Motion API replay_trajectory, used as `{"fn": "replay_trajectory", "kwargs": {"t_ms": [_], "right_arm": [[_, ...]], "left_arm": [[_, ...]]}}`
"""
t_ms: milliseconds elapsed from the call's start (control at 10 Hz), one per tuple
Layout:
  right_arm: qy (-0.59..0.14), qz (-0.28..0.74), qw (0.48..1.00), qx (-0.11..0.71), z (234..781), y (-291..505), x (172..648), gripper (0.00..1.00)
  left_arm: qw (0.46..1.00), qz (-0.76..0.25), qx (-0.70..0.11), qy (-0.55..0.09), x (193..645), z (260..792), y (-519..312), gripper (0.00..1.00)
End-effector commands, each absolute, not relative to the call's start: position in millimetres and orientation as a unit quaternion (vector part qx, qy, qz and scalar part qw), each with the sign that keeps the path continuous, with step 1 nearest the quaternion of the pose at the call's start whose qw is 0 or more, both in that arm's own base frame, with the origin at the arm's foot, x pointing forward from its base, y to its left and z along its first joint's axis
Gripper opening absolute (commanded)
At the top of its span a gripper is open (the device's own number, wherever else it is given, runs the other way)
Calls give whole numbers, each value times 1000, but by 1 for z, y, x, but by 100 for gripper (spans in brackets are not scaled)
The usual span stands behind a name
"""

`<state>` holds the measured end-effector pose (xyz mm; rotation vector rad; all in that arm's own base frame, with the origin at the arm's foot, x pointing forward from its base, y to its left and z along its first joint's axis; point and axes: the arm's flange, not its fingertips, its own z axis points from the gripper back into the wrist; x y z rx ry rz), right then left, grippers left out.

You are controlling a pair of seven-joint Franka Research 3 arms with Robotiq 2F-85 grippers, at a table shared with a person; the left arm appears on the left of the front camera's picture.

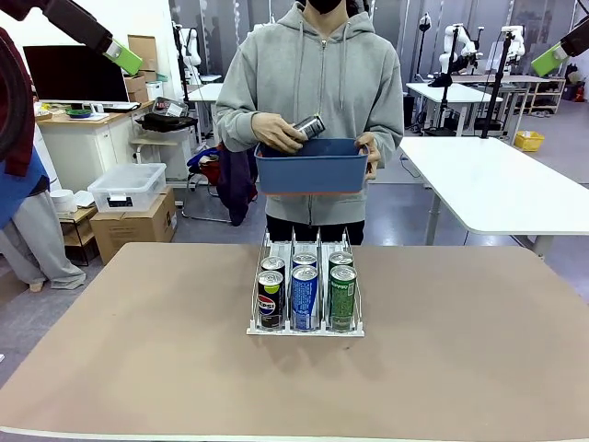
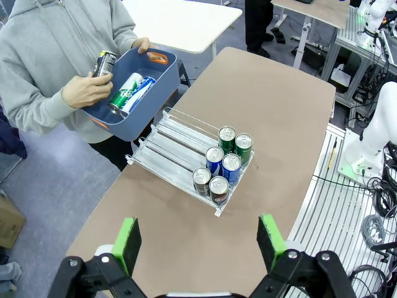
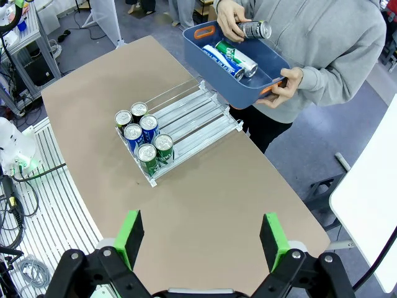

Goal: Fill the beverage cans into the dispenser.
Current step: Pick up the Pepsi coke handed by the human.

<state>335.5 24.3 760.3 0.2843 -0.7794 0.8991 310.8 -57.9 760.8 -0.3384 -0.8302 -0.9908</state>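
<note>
The dispenser (image 1: 306, 330) stands mid-table, with beverage cans two deep in each of its three lanes: black Pepsi (image 1: 270, 299), blue (image 1: 305, 297) and green (image 1: 342, 296) in front. Across the table a person holds a blue tub (image 1: 311, 170) in one hand and lifts a dark can (image 1: 309, 126) from it with the other. A green can (image 2: 126, 96) and a blue can (image 2: 141, 90) lie in the tub. My left gripper (image 2: 200, 239) and right gripper (image 3: 201, 239) hover high above the table, both open with nothing between the fingers. The rear half of the dispenser (image 3: 198, 115) is bare.
A white table (image 1: 497, 184) stands behind on the right. A clear storage box (image 1: 127, 187) on a cardboard box sits on the floor back left, near another person (image 1: 18, 184). The brown tabletop (image 1: 138, 350) around the rack is open.
</note>
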Motion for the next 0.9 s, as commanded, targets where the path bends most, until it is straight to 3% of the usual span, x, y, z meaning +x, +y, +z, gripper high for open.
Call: {"fn": "replay_trajectory", "kwargs": {"t_ms": [0,800], "right_arm": [[-366,422,818,134,760,24,336,100],[-366,422,818,134,760,24,336,100]], "left_arm": [[785,-459,-157,-384,310,760,-57,100],[785,-459,-157,-384,310,760,-57,100]]}}
